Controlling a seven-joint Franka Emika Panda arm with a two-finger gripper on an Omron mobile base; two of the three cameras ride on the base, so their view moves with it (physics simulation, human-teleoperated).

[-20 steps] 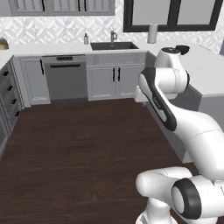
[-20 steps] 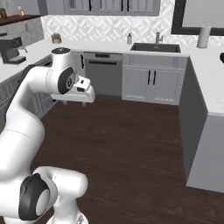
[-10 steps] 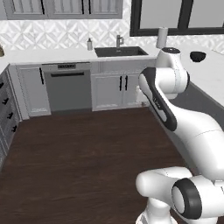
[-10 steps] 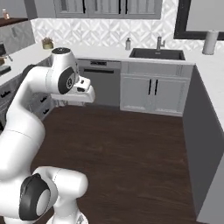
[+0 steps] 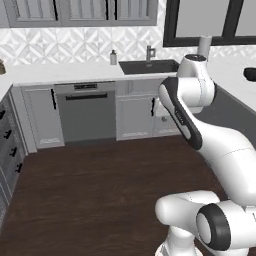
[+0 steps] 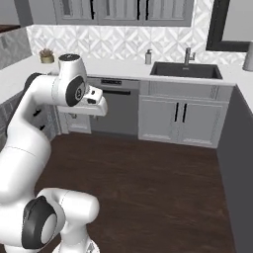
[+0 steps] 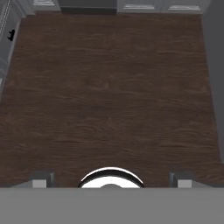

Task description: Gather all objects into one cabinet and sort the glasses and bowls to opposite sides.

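Dark-wood floor (image 7: 109,87): lay bare under the hand camera, running up to the grey cupboards below the sink.
Tool (image 7: 110,179): fingers stood wide apart, nothing between them; it hung over the floor, well short of the sink (image 5: 147,66).
Dark bowl-like thing (image 5: 250,73): sat on the white table to the right of the sink, too cut off to name for certain.
Cups, blue bowl: no place could be given from these pictures; the wooden shelf was on the wall above the left counter.
Progress: judged at the start; nothing gathered or sorted.
Left: reach the items, carry each to the shelf, cups and bowls to opposite sides.
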